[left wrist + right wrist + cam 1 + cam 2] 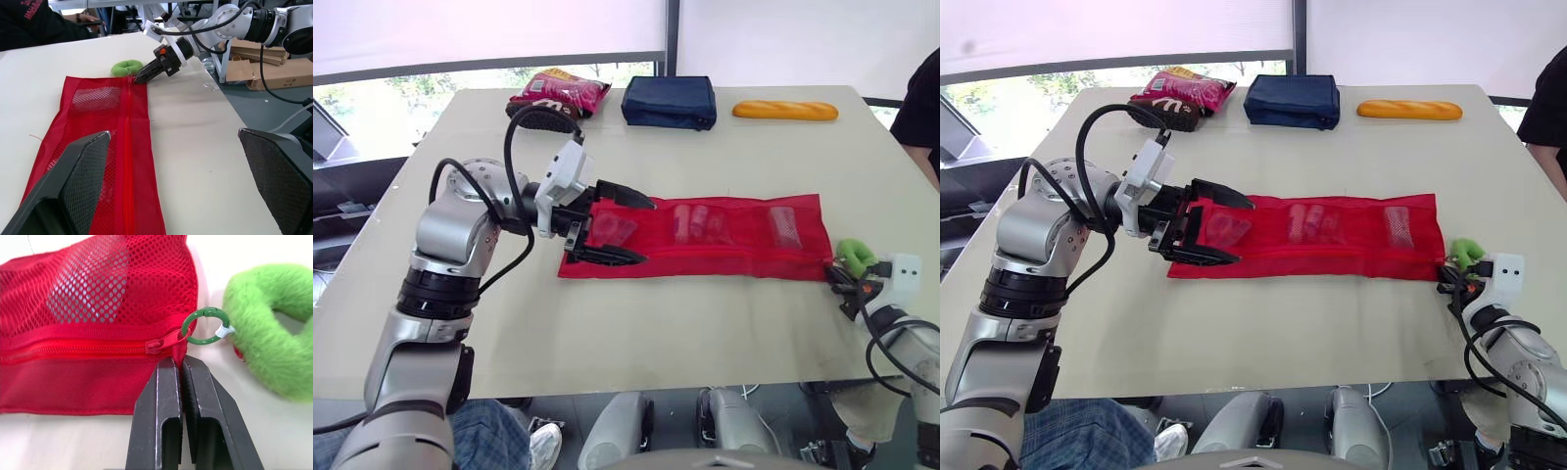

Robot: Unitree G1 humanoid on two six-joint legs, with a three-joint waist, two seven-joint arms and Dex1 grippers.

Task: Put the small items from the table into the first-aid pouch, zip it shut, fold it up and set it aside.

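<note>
Pouch (724,240): red mesh, we see it flat at full length across table (656,333), w/ small items (695,223) in its pockets.
L gripper (646,232): wide open, holding nothing; fingers hover well above pouch's left end.
R gripper (182,363): fingers pressed together at pouch's right end, just under zip pull (161,343); fabric's pinched.
Green ring (199,326): on the pull, fuzzy charm (266,352) beside it.

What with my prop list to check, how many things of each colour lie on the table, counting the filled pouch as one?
Red: 2 (mesh pouch, snack bag)
Navy: 1 (soft case)
Orange: 1 (bread loaf)
Green: 1 (plush ring)
Brown: 1 (pack by snack bag)
Total: 6
</note>
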